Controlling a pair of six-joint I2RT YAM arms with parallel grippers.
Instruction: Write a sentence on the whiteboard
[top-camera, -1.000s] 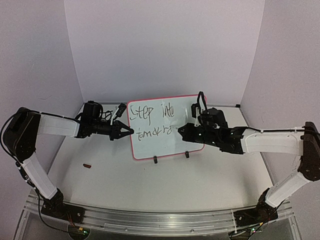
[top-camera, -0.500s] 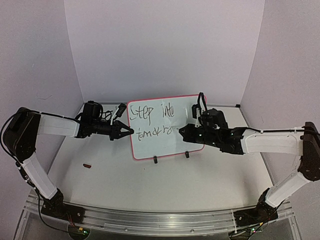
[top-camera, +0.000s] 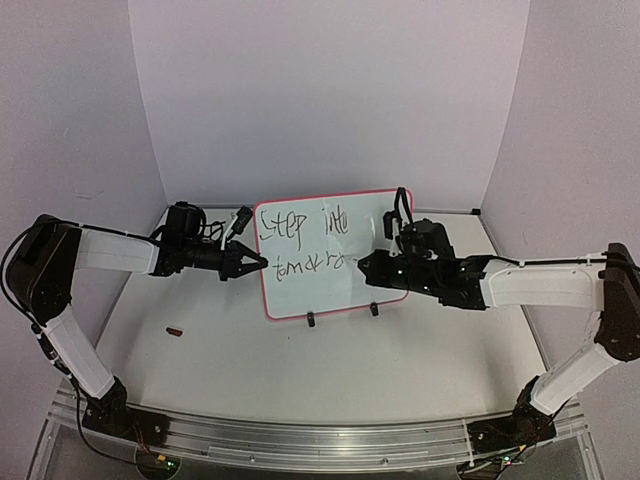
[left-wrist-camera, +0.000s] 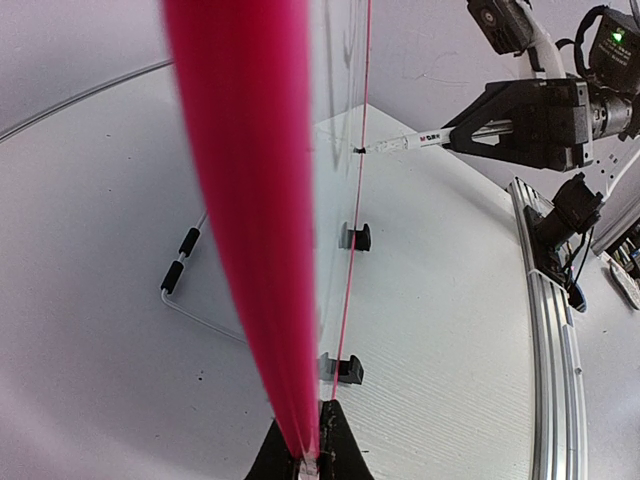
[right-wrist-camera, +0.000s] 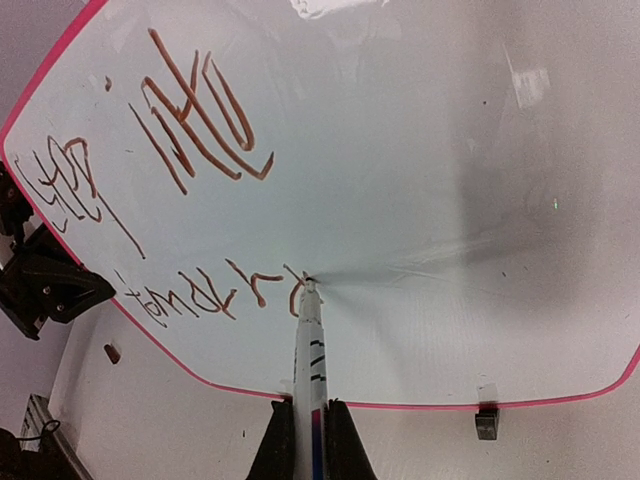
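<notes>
The whiteboard (top-camera: 330, 250) stands tilted at the table's middle, white with a pink-red border and two black clips on its lower edge. The sentence (top-camera: 300, 240) runs in two handwritten lines, "Step into" above a shorter second line (right-wrist-camera: 215, 290). My left gripper (top-camera: 262, 262) is shut on the board's left edge, seen edge-on as a pink band (left-wrist-camera: 250, 200). My right gripper (right-wrist-camera: 308, 425) is shut on a white marker (right-wrist-camera: 310, 350) whose tip touches the board at the end of the second line. The same marker (left-wrist-camera: 405, 143) shows in the left wrist view.
A small dark red cap-like piece (top-camera: 175, 330) lies on the table front left of the board. A wire stand (left-wrist-camera: 185, 275) with black sleeves props the board from behind. Lilac walls close in the back and sides. An aluminium rail (top-camera: 310, 435) runs along the near edge.
The right gripper and marker have shifted very slightly along the second line. The left arm and the board have not moved.
</notes>
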